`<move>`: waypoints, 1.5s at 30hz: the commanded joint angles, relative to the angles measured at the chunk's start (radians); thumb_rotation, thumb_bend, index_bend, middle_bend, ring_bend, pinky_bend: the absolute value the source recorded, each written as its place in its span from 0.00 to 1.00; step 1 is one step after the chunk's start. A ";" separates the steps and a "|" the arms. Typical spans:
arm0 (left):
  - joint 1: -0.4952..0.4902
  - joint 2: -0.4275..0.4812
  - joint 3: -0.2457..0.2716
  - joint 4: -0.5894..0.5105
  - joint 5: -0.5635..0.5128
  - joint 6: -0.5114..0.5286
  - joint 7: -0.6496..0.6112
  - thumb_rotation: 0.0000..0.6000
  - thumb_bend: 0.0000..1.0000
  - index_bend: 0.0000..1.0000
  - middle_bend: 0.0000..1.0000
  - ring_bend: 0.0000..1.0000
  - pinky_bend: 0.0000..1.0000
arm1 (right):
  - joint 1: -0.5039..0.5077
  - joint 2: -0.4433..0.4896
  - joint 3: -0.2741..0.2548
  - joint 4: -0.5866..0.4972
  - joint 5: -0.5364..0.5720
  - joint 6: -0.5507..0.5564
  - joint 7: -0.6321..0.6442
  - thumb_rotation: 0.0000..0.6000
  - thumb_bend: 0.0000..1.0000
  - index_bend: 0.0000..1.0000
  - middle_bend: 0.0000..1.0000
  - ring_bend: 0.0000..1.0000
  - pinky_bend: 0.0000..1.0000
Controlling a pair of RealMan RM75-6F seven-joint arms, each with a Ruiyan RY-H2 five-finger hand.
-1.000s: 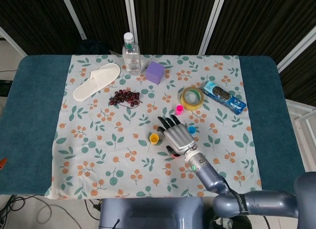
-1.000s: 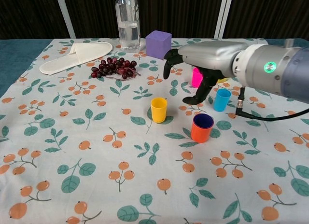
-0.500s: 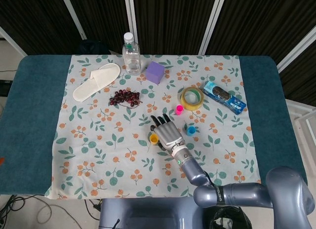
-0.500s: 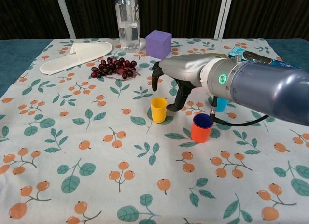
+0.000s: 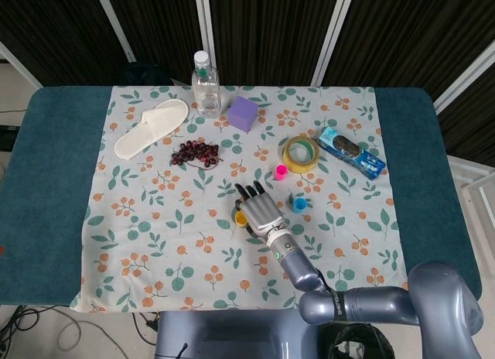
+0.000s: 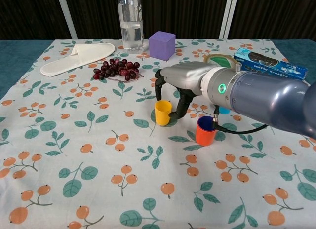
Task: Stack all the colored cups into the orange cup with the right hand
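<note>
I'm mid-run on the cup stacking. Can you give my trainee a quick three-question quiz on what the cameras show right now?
1. True or false: the yellow cup already sits inside the orange cup.
2. Which cup is the right hand poised around? A) pink cup B) yellow cup C) blue cup
3. What lies between the slipper and the purple block, in front of the bottle?

Key
1. False: it stands apart, upright on the cloth.
2. B; fingers arch over it, thumb beside it, grip not clearly closed.
3. A bunch of dark grapes.
</note>
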State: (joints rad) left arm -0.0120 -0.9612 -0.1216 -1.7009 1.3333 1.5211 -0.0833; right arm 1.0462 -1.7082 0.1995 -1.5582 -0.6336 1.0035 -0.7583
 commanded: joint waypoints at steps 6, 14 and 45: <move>0.002 0.003 0.000 -0.002 0.000 0.002 -0.006 1.00 0.12 0.36 0.97 0.88 0.78 | 0.002 -0.021 -0.001 0.028 0.001 0.003 0.007 1.00 0.39 0.38 0.00 0.13 0.04; 0.000 0.003 0.000 -0.001 0.000 -0.002 -0.003 1.00 0.12 0.36 0.97 0.88 0.78 | 0.004 -0.030 0.004 0.046 -0.002 0.005 0.012 1.00 0.39 0.42 0.00 0.14 0.06; 0.004 0.005 0.000 -0.007 0.001 0.006 0.000 1.00 0.12 0.36 0.97 0.88 0.78 | -0.040 0.173 0.019 -0.216 -0.007 0.064 0.009 1.00 0.39 0.48 0.01 0.15 0.07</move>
State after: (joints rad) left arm -0.0080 -0.9560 -0.1222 -1.7075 1.3345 1.5273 -0.0839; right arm 1.0235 -1.5854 0.2277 -1.7197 -0.6333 1.0461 -0.7419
